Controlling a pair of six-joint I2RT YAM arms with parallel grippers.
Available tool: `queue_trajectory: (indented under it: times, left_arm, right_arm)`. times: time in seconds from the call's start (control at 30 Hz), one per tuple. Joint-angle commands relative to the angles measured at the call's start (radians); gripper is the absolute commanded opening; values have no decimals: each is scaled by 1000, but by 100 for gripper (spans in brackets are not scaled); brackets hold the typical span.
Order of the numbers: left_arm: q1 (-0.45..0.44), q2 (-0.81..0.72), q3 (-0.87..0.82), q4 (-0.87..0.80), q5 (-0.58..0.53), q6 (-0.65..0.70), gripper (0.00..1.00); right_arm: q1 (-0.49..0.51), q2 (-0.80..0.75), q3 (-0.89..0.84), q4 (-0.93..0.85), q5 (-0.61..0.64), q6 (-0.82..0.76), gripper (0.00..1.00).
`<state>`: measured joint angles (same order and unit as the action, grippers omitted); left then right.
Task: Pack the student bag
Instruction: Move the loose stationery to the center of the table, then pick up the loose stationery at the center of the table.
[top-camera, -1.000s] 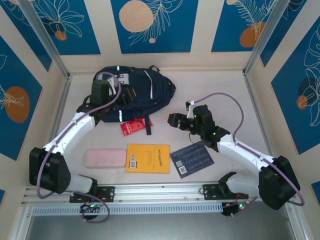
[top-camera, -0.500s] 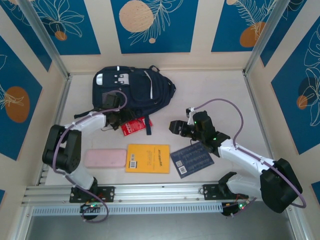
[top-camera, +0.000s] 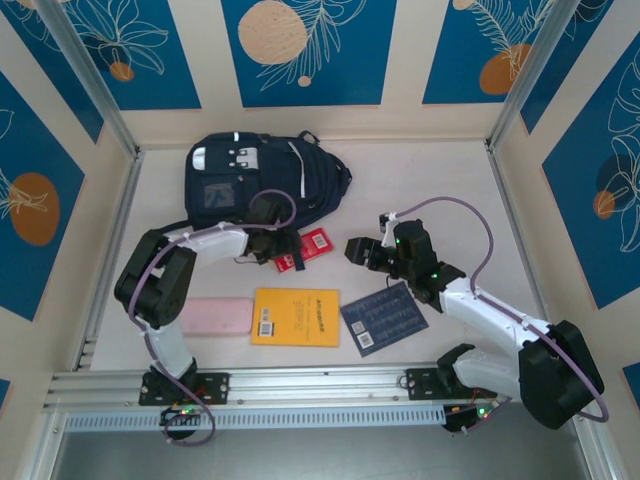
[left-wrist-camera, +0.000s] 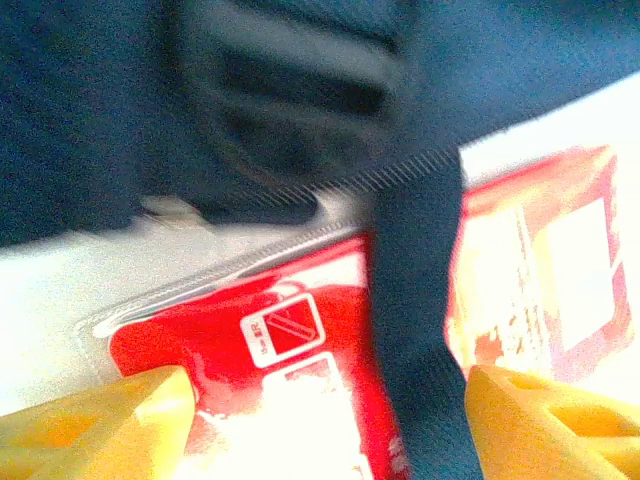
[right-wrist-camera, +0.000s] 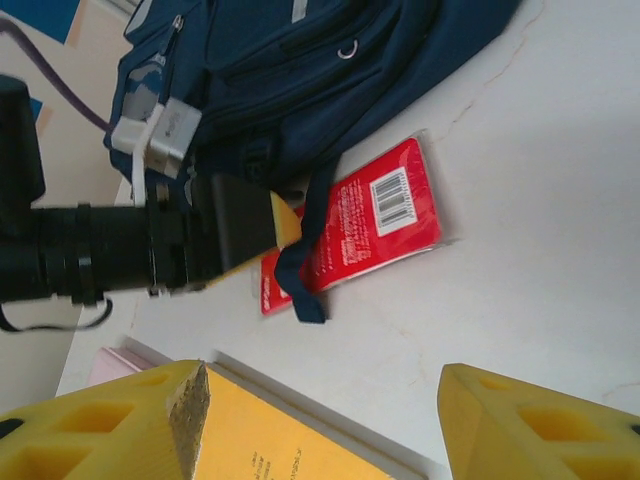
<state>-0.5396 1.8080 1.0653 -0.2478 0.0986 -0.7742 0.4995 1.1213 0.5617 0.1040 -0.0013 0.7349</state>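
Pink case (top-camera: 215, 316): flat on the table (top-camera: 450, 185), well to the near side of the student bag (top-camera: 255, 180).
Yellow book (top-camera: 295, 317): flat, also well nearer than the student bag, below its right half.
Dark blue booklet (top-camera: 385, 317): tilted, nearer than the student bag and off to its right.
Right hand (right-wrist-camera: 325, 420): to the right of the student bag's near corner, fingers wide apart with nothing between them.
Left hand (left-wrist-camera: 320, 430): at the student bag's near edge, fingers spread wide over the red packet (right-wrist-camera: 365, 225), gripping nothing.
Red packet: flat, against the student bag's near edge, with a navy strap (left-wrist-camera: 415, 300) across it.
Student bag: lying flat at the far left of the table, pockets up.
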Motion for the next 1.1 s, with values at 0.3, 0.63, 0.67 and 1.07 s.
queue_trajectory:
  times: [0.3,0.63,0.67,1.07]
  left_arm:
    - [-135,71,-26,-44,65,121,67]
    - [-132,53,-60,6,130,184,64]
    - [-132,51,-67,20,144,185,64]
    - [-128,50,-85,48,174,196,64]
  right_arm:
    - [-168,134,59,-62,-168,-38,63]
    - [-212,500,316,-188,-350,-122,64]
    - [-217,536,342,-207,-353,-130,64]
    - [-254,789,496,-316,-462,-213,64]
